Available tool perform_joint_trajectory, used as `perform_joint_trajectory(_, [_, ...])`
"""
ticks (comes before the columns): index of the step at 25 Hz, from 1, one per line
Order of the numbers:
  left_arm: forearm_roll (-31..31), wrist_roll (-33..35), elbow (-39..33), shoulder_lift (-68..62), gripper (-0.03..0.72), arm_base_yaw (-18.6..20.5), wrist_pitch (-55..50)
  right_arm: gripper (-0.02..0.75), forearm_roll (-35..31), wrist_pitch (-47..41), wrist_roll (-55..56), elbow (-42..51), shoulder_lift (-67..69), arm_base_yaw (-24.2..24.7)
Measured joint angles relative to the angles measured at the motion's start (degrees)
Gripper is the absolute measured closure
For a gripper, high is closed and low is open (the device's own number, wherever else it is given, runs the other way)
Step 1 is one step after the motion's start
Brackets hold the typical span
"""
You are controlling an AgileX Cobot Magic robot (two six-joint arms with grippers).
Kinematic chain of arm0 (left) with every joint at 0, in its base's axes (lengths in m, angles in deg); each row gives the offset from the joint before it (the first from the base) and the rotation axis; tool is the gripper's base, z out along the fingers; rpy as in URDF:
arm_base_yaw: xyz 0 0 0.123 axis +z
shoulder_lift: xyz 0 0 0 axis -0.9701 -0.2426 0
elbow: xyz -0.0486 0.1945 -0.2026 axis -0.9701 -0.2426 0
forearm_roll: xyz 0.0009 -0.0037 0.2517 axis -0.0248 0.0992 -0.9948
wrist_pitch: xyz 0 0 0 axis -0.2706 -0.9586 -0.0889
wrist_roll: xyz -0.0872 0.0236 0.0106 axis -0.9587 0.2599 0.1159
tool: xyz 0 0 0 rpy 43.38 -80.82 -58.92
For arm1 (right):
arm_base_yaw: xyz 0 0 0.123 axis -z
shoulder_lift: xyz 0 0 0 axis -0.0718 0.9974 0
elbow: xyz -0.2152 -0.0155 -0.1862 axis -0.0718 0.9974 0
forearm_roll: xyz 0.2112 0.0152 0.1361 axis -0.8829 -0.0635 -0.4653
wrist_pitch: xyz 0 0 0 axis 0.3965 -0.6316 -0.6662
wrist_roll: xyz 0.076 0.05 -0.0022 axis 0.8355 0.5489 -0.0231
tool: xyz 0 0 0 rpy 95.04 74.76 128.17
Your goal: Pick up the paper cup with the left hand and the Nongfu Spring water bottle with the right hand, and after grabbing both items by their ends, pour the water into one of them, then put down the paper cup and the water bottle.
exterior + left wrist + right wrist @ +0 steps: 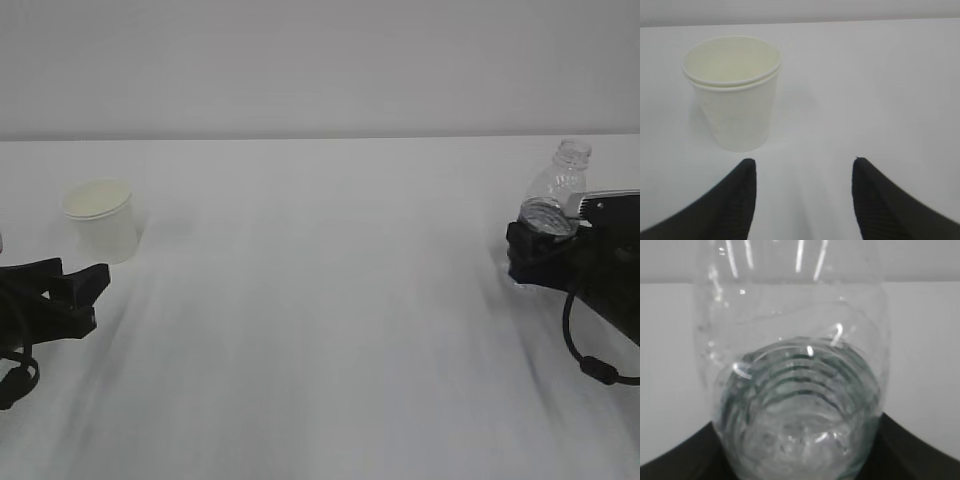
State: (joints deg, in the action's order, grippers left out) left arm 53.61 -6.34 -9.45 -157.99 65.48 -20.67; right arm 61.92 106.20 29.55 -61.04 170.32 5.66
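The paper cup stands upright on the white table at the far left, cream-white with a rolled rim. My left gripper rests low in front of it, open and empty. In the left wrist view the cup sits ahead and left of the gap of the left gripper, apart from both fingers. At the far right the Nongfu Spring water bottle, clear and capless, is gripped low on its body by my right gripper. The bottle fills the right wrist view between the jaws of the right gripper. Water shows in its lower part.
The white table stretches between the two arms with a pale wall behind it. A black cable loops below the right gripper.
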Motion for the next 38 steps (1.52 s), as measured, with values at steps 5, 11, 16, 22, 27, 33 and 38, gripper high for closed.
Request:
perform_joint_trajectory(5, [0.00,0.04,0.00,0.00,0.257,0.00,0.00,0.300,2.52,0.00,-1.70,0.00,0.00,0.00])
perform_joint_trajectory(11, [0.00,0.04,0.00,0.00,0.258,0.00,0.00,0.278,3.58,-0.23,-4.67,0.81,-0.79,0.00])
perform_joint_trajectory(16, [0.00,0.04,0.00,0.00,0.258,0.00,0.00,0.302,2.11,-1.77,-9.04,3.91,-5.18,0.00])
perform_joint_trajectory(22, [0.00,0.04,0.00,0.00,0.258,0.00,0.00,0.303,0.58,-1.77,-9.53,5.68,-7.60,0.00])
perform_joint_trajectory(27, [0.00,0.04,0.00,0.00,0.258,0.00,0.00,0.279,0.93,-1.87,-9.53,7.24,-7.60,0.00])
perform_joint_trajectory(33, [-0.11,0.04,0.00,0.00,0.258,0.00,0.00,0.299,1.42,-1.99,-9.74,9.53,-9.18,0.00])
perform_joint_trajectory(38, [-0.43,0.04,0.00,0.00,0.259,0.00,0.00,0.316,1.42,-1.99,-9.85,9.51,-9.54,0.00])
